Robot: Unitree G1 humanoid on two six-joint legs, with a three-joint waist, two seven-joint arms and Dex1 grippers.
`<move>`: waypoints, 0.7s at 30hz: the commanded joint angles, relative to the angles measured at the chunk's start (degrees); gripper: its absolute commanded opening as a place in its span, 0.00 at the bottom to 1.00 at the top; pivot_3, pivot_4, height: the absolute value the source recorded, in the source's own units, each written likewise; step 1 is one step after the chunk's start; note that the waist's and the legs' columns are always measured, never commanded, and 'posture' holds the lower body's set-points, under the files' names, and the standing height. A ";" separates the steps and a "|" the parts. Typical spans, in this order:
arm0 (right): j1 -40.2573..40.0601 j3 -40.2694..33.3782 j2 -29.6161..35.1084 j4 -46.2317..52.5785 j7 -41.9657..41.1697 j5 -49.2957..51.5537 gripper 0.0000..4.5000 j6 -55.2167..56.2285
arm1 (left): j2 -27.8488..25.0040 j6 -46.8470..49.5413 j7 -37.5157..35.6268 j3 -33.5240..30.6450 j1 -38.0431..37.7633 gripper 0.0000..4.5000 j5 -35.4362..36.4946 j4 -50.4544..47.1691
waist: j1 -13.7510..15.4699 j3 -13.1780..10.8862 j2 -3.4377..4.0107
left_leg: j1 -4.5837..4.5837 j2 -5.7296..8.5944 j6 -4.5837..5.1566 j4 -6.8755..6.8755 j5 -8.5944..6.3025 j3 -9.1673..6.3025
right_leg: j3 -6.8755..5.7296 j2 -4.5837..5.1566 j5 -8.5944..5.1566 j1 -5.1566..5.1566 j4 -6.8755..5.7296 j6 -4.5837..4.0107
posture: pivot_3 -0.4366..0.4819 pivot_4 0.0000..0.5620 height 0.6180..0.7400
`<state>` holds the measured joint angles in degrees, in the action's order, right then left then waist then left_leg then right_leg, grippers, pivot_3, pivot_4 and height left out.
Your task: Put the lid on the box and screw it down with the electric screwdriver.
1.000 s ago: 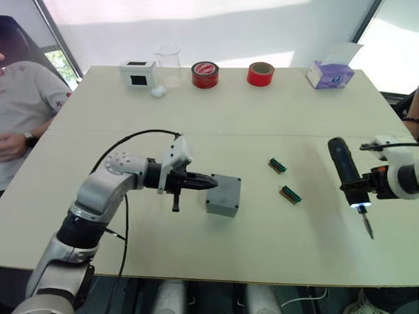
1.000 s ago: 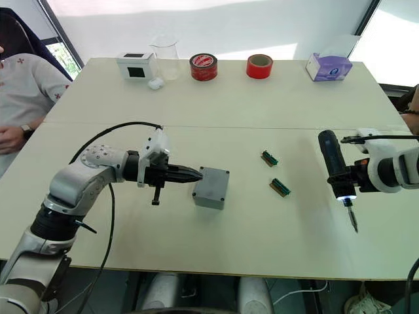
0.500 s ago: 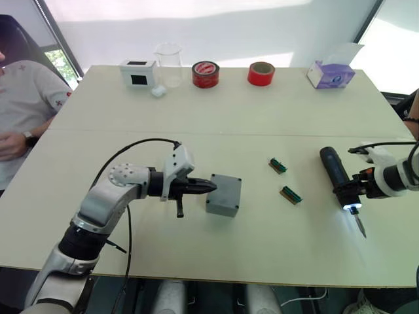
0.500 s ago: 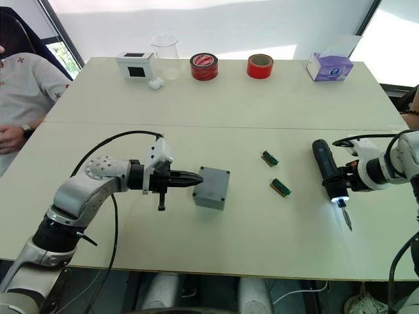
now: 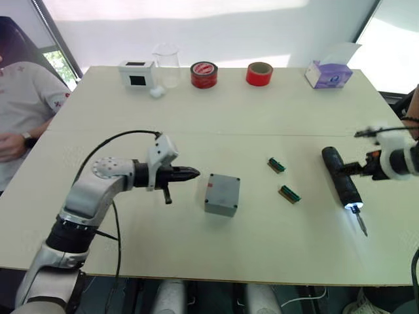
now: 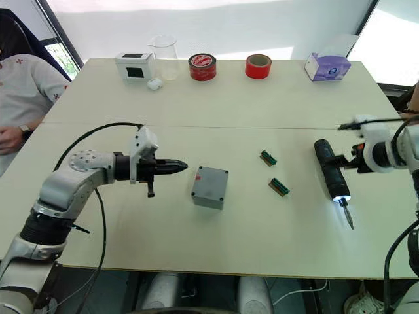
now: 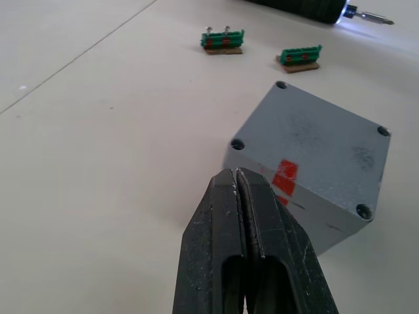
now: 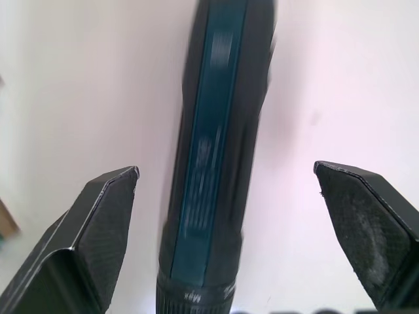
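Observation:
The grey box (image 5: 221,194) stands mid-table with the lid (image 7: 327,127) on top, dark screw holes at its corners and a red mark (image 7: 285,176) on the side. My left gripper (image 5: 193,173) is shut and empty. It points at the box from the left with a small gap between them. The black electric screwdriver (image 5: 342,183) lies on the table at the right, its tip light on and its bit toward the front edge. My right gripper (image 8: 229,173) is open, one finger on either side of the screwdriver's body without touching it.
Two small green connector boards (image 5: 277,165) (image 5: 290,193) lie between the box and the screwdriver. Along the far edge stand a white box with a black screen (image 5: 137,73), a beaker (image 5: 168,64), two red tape rolls (image 5: 204,74) (image 5: 259,73) and a purple tissue box (image 5: 328,73). A person (image 5: 23,98) sits at the left.
My left gripper has drawn back leftward off the box. My right gripper has let go of the screwdriver, which now lies on the table, and the arm has pulled back to the right.

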<state>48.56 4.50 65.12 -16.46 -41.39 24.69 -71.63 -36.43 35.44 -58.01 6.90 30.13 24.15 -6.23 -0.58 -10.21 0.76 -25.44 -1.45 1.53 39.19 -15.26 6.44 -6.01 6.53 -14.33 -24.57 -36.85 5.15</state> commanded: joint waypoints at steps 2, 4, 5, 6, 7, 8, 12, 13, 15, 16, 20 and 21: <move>-0.26 -19.20 -10.02 18.19 3.73 10.33 0.98 -7.80 | 2.07 -2.08 7.05 -1.62 3.56 0.00 -4.60 6.71 | 0.08 0.01 -0.15 | 0.06 -0.05 -0.09 0.01 0.05 -0.02 | 0.00 -0.04 -0.02 0.01 -0.14 0.03 | 0.48 0.27 0.79; -5.22 -19.42 -12.30 25.70 3.98 12.58 0.98 -11.32 | 2.22 -2.14 6.36 -0.16 2.90 0.00 -5.09 5.94 | 0.35 0.07 -0.44 | 0.09 -0.10 -0.15 0.00 0.09 -0.11 | -0.03 -0.11 -0.03 0.05 -0.18 0.03 | 0.48 0.27 0.79; -7.95 -19.12 -13.25 29.75 3.89 13.85 0.98 -11.93 | 2.21 -1.91 5.56 0.56 2.30 0.00 -5.01 4.97 | 0.76 0.15 -0.60 | 0.07 -0.12 -0.16 -0.02 0.10 -0.16 | -0.07 -0.13 -0.03 0.07 -0.18 0.02 | 0.48 0.27 0.79; -10.96 -18.24 -13.67 34.27 3.39 14.78 0.98 -10.99 | 2.18 -1.67 4.84 1.34 1.76 0.00 -5.09 4.13 | 1.00 0.14 -0.62 | 0.08 -0.12 -0.16 -0.01 0.09 -0.22 | -0.10 -0.13 -0.04 0.11 -0.16 0.01 | 0.48 0.27 0.79; -12.97 -17.82 -13.97 37.35 3.16 15.41 0.98 -10.35 | 2.17 -1.57 4.42 1.82 1.43 0.00 -5.23 3.66 | 1.32 0.11 -0.57 | 0.06 -0.08 -0.15 0.00 0.09 -0.19 | -0.10 -0.09 -0.04 0.12 -0.14 0.01 | 0.48 0.27 0.79; -16.06 -16.61 -13.93 41.38 2.35 16.09 0.98 -8.88 | 1.94 -1.76 3.76 2.86 0.99 0.00 -5.72 3.18 | 1.42 0.07 -0.53 | 0.04 0.04 -0.12 0.03 0.07 -0.15 | -0.10 0.05 -0.03 0.10 -0.16 0.01 | 0.48 0.27 0.79; -26.36 -11.26 -14.18 55.51 -0.98 18.95 0.98 -3.15 | 2.42 -2.28 2.36 5.88 0.23 0.00 -6.84 2.20 | 1.42 0.08 -0.59 | 0.02 0.16 0.03 0.11 -0.01 -0.15 | -0.10 0.23 -0.03 0.10 -0.20 0.03 | 0.48 0.27 0.79; -28.04 -10.36 -13.94 57.51 -1.62 19.16 0.98 -1.79 | 2.71 -2.19 2.24 6.16 0.23 0.00 -6.91 2.04 | 1.37 0.09 -0.63 | 0.05 0.16 0.03 0.11 -0.01 -0.19 | -0.10 0.22 -0.03 0.14 -0.20 0.03 | 0.48 0.27 0.79; -29.69 -9.71 -13.89 58.27 -1.64 18.72 0.98 0.16 | 3.14 -1.76 1.52 6.58 0.33 0.00 -6.40 1.33 | 1.28 0.08 -0.63 | 0.07 0.14 0.05 0.11 -0.02 -0.24 | -0.11 0.19 -0.03 0.16 -0.21 0.03 | 0.48 0.27 0.79; -30.44 -8.47 -13.72 58.57 -1.77 17.96 0.98 1.66 | 3.60 -1.97 1.31 7.08 0.60 0.00 -6.58 1.25 | 1.26 0.08 -0.63 | 0.08 0.14 0.06 0.11 -0.02 -0.24 | -0.11 0.19 -0.03 0.15 -0.22 0.03 | 0.48 0.27 0.79; -30.87 -4.38 -15.20 58.68 -0.63 17.12 0.98 3.66 | 4.95 -3.40 0.46 8.94 2.12 0.00 -7.99 2.97 | 1.25 0.08 -0.64 | 0.11 0.14 0.06 0.13 -0.02 -0.25 | -0.11 0.18 -0.02 0.16 -0.27 0.02 | 0.48 0.27 0.79; -30.75 -3.59 -15.77 58.53 -0.20 17.07 0.98 3.87 | 5.26 -3.68 0.34 9.24 2.50 0.00 -8.41 3.49 | 1.27 0.08 -0.64 | 0.11 0.13 0.06 0.13 -0.02 -0.26 | -0.11 0.15 -0.02 0.16 -0.27 0.02 | 0.48 0.27 0.79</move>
<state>17.62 0.14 50.15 40.82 -42.22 41.88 -69.28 -31.30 33.34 -57.24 16.00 30.84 16.53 -2.34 0.70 -10.13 0.11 -25.33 -1.34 1.59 39.32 -15.27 6.17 -6.12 6.65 -14.35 -24.41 -37.13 5.17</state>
